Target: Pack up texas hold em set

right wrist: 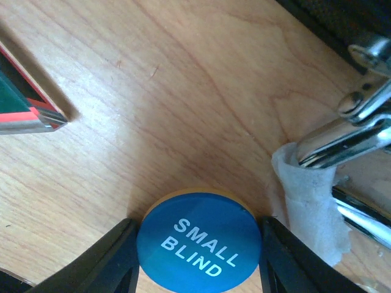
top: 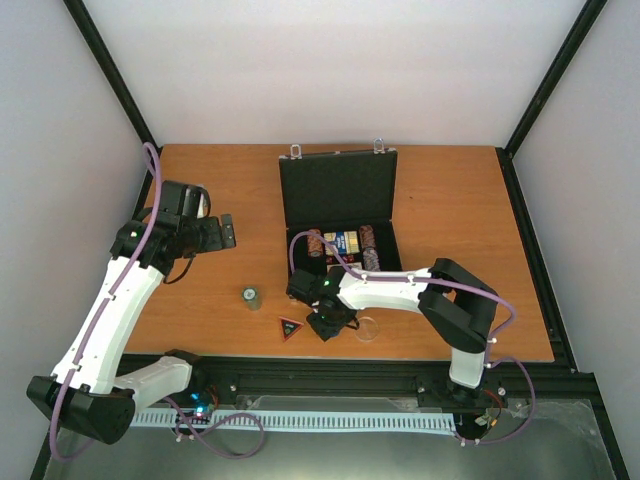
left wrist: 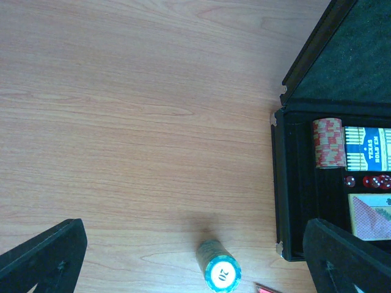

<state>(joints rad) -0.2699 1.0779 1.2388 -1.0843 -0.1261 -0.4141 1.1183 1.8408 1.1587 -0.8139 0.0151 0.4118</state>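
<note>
**Q:** State the pose of each arm.

**A:** Left arm: raised over the left part of the surface (top: pixel 450 200), elbow bent. The left tool (left wrist: pixel 194 229) faces down with its jaws spread wide, holding nothing. Right arm: stretched leftward across the front of the briefcase (top: pixel 338 185), with the right tool (top: pixel 325 322) low over the surface.

**Q:** State the right tool's grip.

**A:** Its fingers (right wrist: pixel 116 259) stand against both sides of the blue button (right wrist: pixel 198 250), marked SMALL BLIND. No gap shows. The button lies flat on the surface just in front of the briefcase.

**Q:** Give the item count.

**A:**
- **Briefcase:** one, lid upright.
- **Inside:** one blue card deck (left wrist: pixel 368 149) and one red-backed card deck (left wrist: pixel 369 217). One red-and-white chip stack (left wrist: pixel 328 143) lies on its side left of them. The red dice (left wrist: pixel 366 181) are too small to count.
- **On the surface:** one green chip stack (left wrist: pixel 221 271), marked 20, stands left of the briefcase. One red-rimmed triangle (top: pixel 290 328) lies between that stack and the button.
</note>
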